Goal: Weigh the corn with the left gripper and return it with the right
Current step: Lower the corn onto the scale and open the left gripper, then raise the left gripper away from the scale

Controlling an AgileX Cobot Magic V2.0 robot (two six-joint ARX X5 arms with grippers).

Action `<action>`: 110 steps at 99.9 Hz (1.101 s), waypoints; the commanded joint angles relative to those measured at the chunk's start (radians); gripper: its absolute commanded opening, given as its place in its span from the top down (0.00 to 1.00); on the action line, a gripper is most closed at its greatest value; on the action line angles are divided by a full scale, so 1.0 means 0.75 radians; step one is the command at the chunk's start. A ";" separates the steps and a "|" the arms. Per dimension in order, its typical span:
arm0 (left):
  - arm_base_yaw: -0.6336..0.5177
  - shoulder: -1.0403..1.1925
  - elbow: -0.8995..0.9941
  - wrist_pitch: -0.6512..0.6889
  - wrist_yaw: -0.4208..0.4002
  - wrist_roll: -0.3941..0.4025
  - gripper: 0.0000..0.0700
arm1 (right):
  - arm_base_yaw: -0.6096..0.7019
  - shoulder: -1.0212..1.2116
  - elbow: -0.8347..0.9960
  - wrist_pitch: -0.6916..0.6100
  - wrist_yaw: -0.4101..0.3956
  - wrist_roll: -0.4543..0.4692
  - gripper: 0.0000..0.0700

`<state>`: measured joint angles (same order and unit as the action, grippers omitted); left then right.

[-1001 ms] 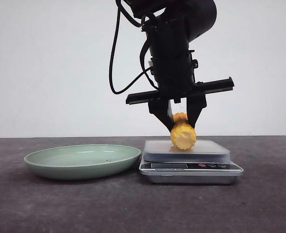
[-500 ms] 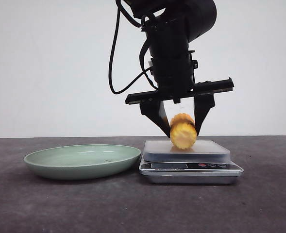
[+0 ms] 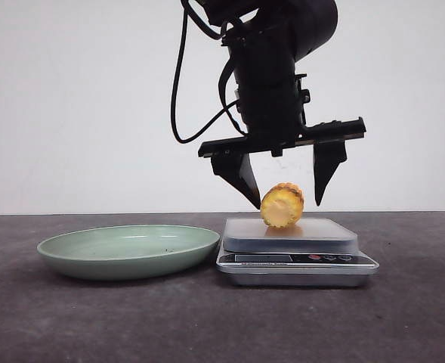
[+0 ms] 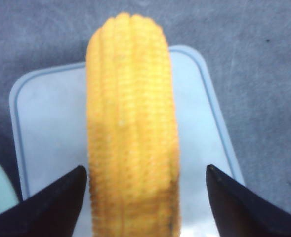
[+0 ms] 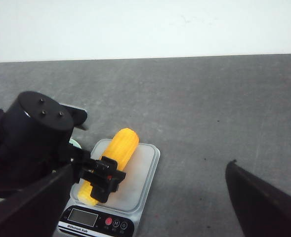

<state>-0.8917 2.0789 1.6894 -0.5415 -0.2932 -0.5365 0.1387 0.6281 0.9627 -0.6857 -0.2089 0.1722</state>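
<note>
The corn (image 3: 282,206) lies on the scale (image 3: 296,250), released; the left tool (image 3: 282,185) hangs wide above it. Weighing looks done. The return to the plate (image 3: 128,249), at the scale's 9 o'clock, remains; the right tool (image 5: 145,212) is wide, well apart.

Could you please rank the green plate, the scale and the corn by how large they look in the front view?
1. Green plate, the widest.
2. Scale, narrower than the plate but taller.
3. Corn, clearly smallest; only its cut end faces the camera, so its length is hidden here.
</note>
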 commanded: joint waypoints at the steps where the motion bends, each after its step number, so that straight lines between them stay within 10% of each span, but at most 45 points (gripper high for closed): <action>1: -0.017 -0.021 0.038 0.012 -0.032 0.038 0.32 | 0.005 0.003 0.026 0.005 0.003 -0.001 0.11; 66: -0.035 -0.793 0.045 -0.142 -0.287 0.425 0.33 | 0.005 0.003 0.026 -0.015 0.004 -0.023 0.11; 110: -0.035 -1.405 -0.001 -0.550 -0.334 0.380 0.33 | 0.006 -0.003 0.026 -0.013 -0.002 -0.036 0.11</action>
<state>-0.9077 1.0584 1.6852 -0.9344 -0.5304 -0.2310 0.1387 0.6205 0.9627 -0.7013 -0.2085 0.1539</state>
